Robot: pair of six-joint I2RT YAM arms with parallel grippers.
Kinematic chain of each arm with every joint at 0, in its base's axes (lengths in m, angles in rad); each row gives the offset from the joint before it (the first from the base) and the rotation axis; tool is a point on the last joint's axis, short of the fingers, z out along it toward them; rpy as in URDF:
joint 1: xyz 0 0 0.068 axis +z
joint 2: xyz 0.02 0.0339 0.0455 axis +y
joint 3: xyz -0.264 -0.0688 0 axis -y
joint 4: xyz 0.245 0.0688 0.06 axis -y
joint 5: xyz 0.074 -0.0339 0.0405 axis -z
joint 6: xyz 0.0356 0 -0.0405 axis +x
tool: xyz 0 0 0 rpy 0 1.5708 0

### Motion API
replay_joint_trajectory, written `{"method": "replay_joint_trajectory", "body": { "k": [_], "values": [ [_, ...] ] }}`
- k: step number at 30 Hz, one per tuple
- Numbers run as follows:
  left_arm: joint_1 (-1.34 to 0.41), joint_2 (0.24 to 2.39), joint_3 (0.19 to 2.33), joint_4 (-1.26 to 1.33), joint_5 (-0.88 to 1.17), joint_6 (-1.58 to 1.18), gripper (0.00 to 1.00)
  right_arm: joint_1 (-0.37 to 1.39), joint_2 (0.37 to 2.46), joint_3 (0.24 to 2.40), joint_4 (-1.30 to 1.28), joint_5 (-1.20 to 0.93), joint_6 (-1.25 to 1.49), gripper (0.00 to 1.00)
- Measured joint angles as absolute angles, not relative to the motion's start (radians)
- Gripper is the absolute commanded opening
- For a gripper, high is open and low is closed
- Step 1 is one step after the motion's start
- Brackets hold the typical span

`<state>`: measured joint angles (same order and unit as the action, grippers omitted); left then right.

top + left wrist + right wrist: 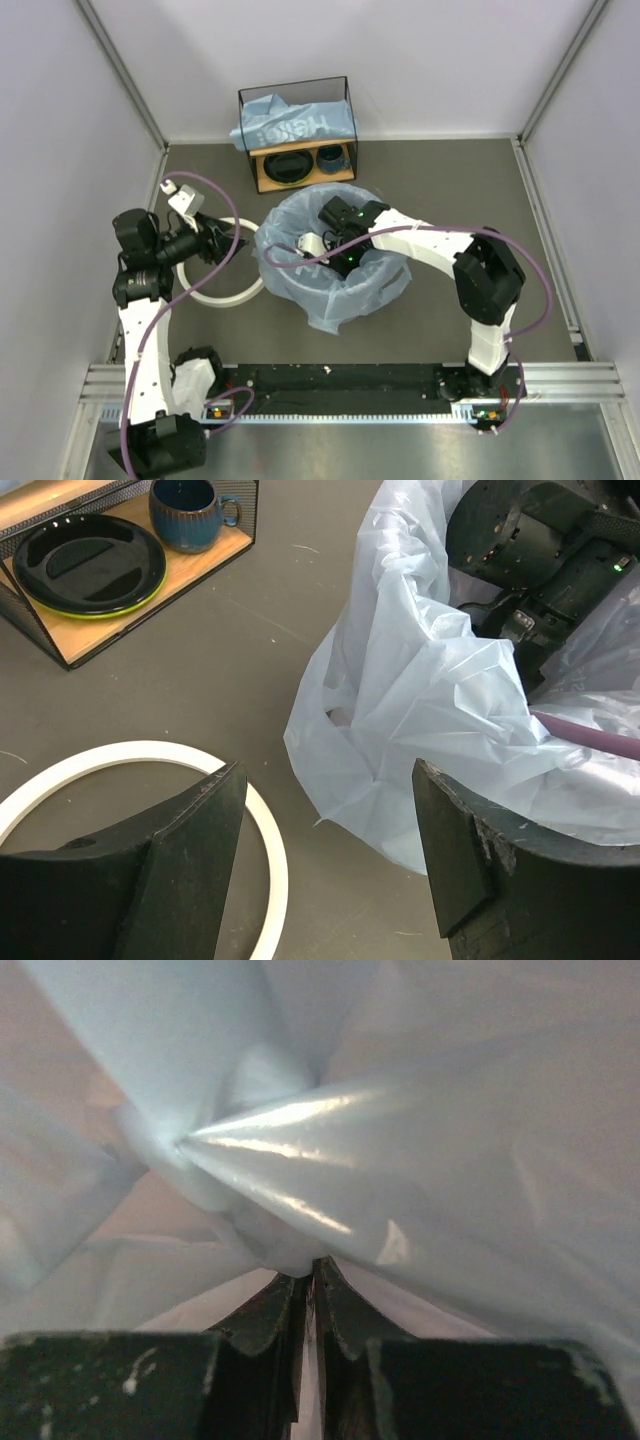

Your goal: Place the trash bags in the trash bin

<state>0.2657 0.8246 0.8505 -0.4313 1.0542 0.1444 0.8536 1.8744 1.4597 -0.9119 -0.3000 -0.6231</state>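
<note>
A light-blue trash bag (312, 292) (420, 695) is draped over and into the trash bin in the middle of the table. Only a strip of the bin's rim (393, 282) shows. My right gripper (316, 246) reaches down inside the bag. In the right wrist view its jaws (312, 1272) are shut on a bunched fold of that film (300, 1160). A second trash bag (295, 122) lies on top of the shelf. My left gripper (222, 240) (330, 780) hangs open and empty left of the bin, over the white ring (215, 293) (130, 755).
The black-wire wooden shelf (350, 130) stands at the back wall with a dark plate (288, 167) (90, 565) and a blue cup (331, 157) (190, 510) inside. A purple cable (590, 735) crosses the bin's mouth. White walls close in on three sides.
</note>
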Motion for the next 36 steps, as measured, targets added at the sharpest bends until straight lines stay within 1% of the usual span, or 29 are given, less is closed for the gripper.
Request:
{"method": "replay_joint_trajectory", "body": {
  "k": [5,9,12,16,22,24,25,27,30,31,34,36],
  "values": [
    [0.266,0.841,0.85,-0.389,1.071,0.112,0.72,0.855,1.842,1.489,-0.919,-0.292,-0.612,0.1],
    [0.266,0.852,0.85,-0.358,1.085,0.091,0.71,0.858,1.77,1.507,-0.922,-0.289,-0.601,0.13],
    [0.265,0.854,0.85,-0.341,1.089,0.078,0.7,0.864,1.724,1.51,-0.921,-0.289,-0.599,0.13],
    [0.259,0.854,0.85,-0.274,1.112,0.012,0.69,0.867,1.714,1.511,-0.923,-0.289,-0.598,0.13],
    [0.237,0.853,0.851,-0.212,1.134,-0.048,0.68,0.868,1.714,1.548,-0.945,-0.289,-0.571,0.19],
    [0.234,0.852,0.851,-0.207,1.133,-0.054,0.68,0.868,1.705,1.593,-0.948,-0.279,-0.561,0.24],
    [0.234,0.85,0.851,-0.207,1.133,-0.054,0.68,0.868,1.695,1.618,-0.948,-0.272,-0.556,0.27],
    [0.234,0.845,0.851,-0.206,1.133,-0.054,0.68,0.865,1.664,1.654,-0.945,-0.258,-0.553,0.31],
    [0.234,0.835,0.851,-0.205,1.133,-0.053,0.68,0.846,1.585,1.703,-0.952,-0.247,-0.545,0.46],
    [0.234,0.833,0.851,-0.205,1.133,-0.053,0.68,0.837,1.567,1.72,-0.958,-0.248,-0.537,0.57],
    [0.234,0.824,0.851,-0.206,1.133,-0.05,0.68,0.794,1.519,1.798,-0.97,-0.252,-0.502,0.68],
    [0.234,0.817,0.851,-0.207,1.133,-0.05,0.68,0.772,1.512,1.865,-0.972,-0.246,-0.489,0.71]
  ]
}}
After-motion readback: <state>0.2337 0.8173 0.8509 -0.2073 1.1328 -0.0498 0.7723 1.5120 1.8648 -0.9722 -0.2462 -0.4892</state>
